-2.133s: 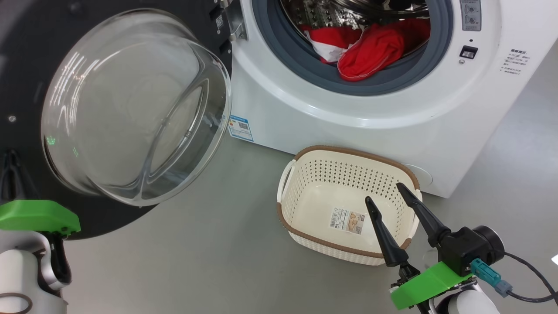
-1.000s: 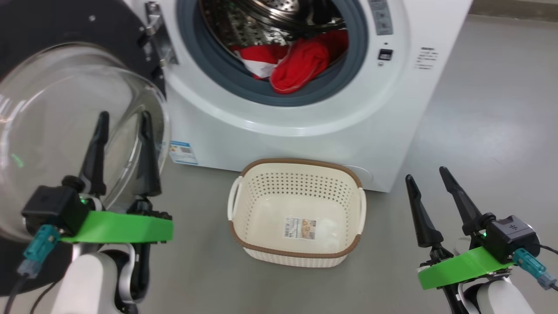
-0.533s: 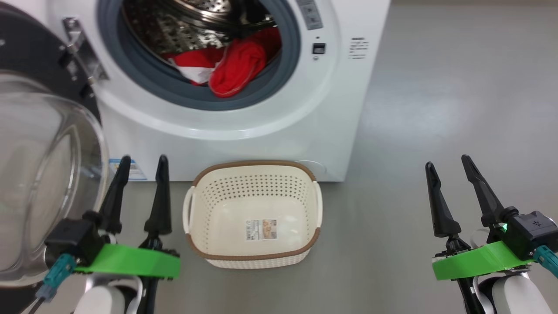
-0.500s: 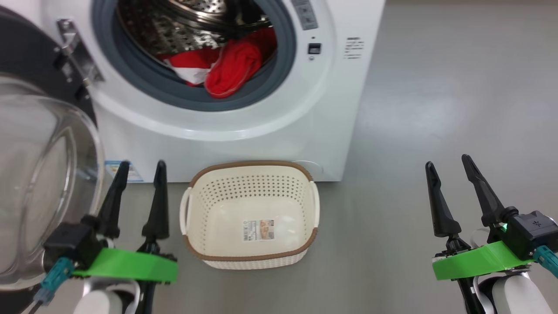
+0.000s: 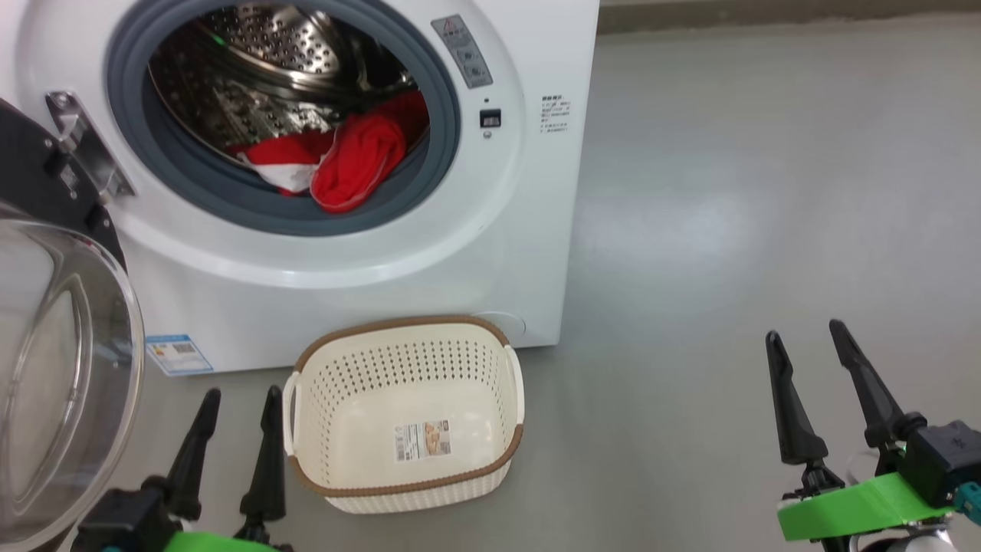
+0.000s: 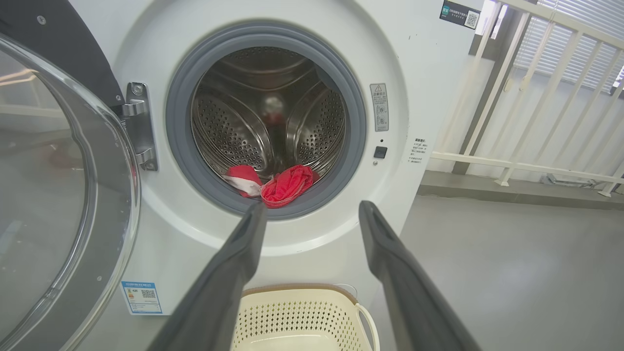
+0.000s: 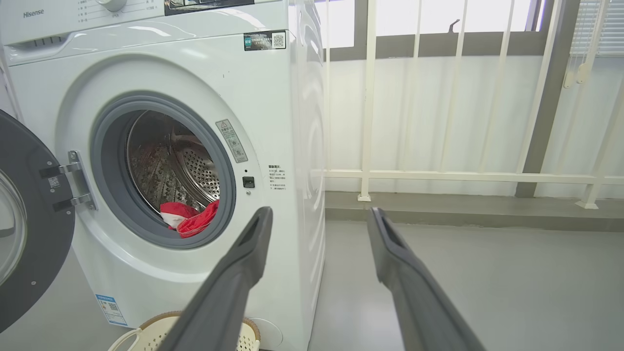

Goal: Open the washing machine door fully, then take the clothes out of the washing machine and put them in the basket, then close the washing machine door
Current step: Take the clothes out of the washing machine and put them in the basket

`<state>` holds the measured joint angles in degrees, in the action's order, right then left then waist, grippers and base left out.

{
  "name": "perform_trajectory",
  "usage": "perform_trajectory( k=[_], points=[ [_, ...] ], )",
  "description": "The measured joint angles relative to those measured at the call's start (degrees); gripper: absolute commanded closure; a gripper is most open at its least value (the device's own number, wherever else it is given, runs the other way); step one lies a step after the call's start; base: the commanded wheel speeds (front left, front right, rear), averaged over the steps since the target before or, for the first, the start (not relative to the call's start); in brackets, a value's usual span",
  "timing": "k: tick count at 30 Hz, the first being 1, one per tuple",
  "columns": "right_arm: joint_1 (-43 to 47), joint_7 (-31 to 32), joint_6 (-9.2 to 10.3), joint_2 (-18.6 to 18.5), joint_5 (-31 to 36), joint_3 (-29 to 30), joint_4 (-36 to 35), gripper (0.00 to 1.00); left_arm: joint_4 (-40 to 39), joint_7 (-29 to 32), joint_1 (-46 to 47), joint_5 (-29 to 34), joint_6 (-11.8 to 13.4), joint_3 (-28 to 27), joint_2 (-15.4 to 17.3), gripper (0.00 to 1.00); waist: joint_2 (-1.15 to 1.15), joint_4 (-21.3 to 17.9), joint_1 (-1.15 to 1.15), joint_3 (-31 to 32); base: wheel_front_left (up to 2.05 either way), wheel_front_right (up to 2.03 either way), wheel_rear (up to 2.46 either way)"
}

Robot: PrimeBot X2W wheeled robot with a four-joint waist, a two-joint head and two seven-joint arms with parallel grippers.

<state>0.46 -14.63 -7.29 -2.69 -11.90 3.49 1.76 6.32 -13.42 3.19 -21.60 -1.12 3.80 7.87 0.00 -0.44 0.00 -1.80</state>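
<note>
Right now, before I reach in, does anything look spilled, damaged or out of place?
Nothing stands out. The door stands open, the basket sits upright and empty but for a label, and the red clothes lie at the front of the drum, one fold lapping onto the grey ring.

Right claw has tapered black fingers and a green bracket.

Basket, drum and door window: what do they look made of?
Basket: looks like moulded plastic, matte cream, with punched holes and a brown woven-look rim.
Drum: apparently stainless steel, shiny and perforated, with bright reflections.
Door window: clear and glossy, showing highlights; probably glass, though clear plastic can't be ruled out.
</note>
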Motion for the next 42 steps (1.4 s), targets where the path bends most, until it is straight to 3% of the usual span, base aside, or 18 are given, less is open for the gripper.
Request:
perform_trajectory(
  k=[11, 17, 42],
  points=[
    [3.82, 0.0, 0.0, 0.37, 0.0, 1.63, -1.78, 0.0, 0.91, -0.42, -5.06, 0.57, 0.0, -0.37, 1.14, 0.0, 0.0, -1.28, 0.0, 3.65, 0.0, 0.0, 0.0],
    [5.47, 0.0, 0.0, 0.57, -0.01, 3.48, -2.33, 0.0, 0.36, -0.62, -6.69, 2.5, 1.19, -0.89, 1.83, 0.0, 0.0, -1.59, 0.0, 4.52, 0.0, 0.0, 0.0],
    [6.44, 0.0, 0.0, 0.6, 0.1, 1.44, -2.44, 0.0, -1.26, 1.55, -7.84, 4.47, 3.46, 1.34, 2.71, 0.0, 0.0, -0.73, 0.0, 4.41, 0.17, -0.17, 0.0]
  ],
)
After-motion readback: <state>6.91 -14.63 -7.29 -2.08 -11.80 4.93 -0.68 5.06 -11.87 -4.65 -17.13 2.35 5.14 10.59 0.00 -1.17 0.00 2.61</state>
